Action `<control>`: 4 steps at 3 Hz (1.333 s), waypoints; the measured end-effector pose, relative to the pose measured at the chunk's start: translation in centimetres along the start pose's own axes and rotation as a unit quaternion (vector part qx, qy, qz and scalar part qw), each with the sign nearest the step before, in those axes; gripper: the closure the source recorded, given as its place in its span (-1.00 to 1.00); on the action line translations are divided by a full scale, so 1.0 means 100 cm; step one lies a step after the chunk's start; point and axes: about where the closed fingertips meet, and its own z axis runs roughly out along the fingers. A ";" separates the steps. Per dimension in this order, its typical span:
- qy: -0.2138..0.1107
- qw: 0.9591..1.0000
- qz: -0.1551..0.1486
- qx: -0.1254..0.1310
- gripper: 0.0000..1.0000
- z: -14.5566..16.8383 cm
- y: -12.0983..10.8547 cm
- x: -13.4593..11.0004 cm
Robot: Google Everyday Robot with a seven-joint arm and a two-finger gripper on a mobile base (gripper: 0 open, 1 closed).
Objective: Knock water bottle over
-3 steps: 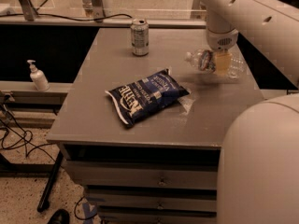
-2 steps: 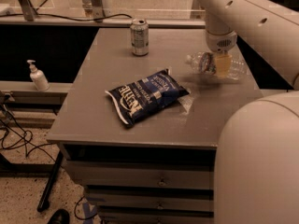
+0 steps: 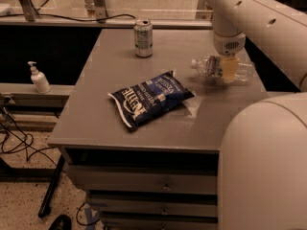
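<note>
The water bottle [image 3: 207,65] is clear ribbed plastic with a white cap. It lies on its side at the right of the grey table [image 3: 105,114], cap pointing left. My gripper [image 3: 229,69] hangs from the white arm [image 3: 249,13] straight down over the bottle's middle, in front of it and at its level. The gripper hides part of the bottle, whose base end shows to the right of it.
A silver soda can [image 3: 143,38] stands upright at the back of the table. A blue chip bag [image 3: 149,97] lies flat in the middle. A white pump dispenser [image 3: 38,78] stands on a low shelf at the left. My robot's body [image 3: 264,166] fills the lower right.
</note>
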 end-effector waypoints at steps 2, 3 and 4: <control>-0.016 1.000 0.002 -0.009 -1.00 0.000 0.006 0.000; -0.026 1.000 0.008 -0.014 -1.00 0.001 0.009 0.001; -0.044 0.999 0.019 -0.020 -1.00 0.000 0.013 0.005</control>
